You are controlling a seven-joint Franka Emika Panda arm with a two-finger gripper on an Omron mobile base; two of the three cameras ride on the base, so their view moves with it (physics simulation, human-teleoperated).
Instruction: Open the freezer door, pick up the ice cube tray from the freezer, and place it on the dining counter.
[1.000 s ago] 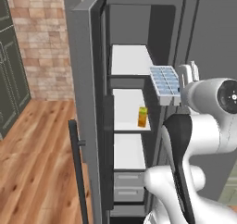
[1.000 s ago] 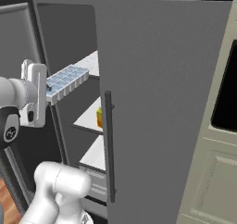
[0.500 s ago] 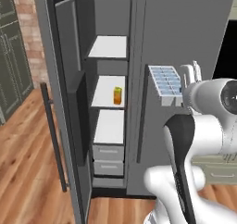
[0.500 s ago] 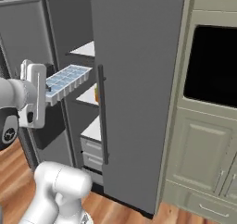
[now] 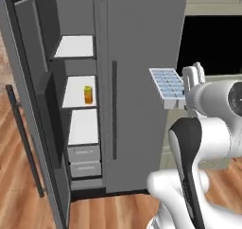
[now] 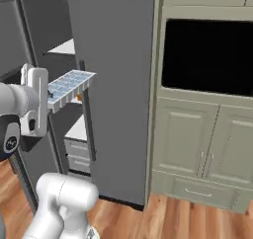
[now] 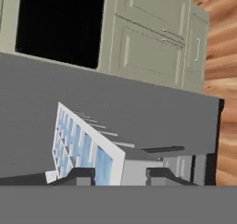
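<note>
The end effector [image 5: 185, 93] grips the ice cube tray [image 5: 167, 86] by one short edge, holding it right of the open freezer [image 5: 78, 105] (light, stiff plastic, likely to tip when pinched at its rim).

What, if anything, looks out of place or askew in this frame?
The ice cube tray is out of the freezer, held in the gripper and tilted rather than level. The freezer door stands wide open. Nothing looks spilled.

Even, soft rendered light, no glare (pics slightly blurry, low-res).
</note>
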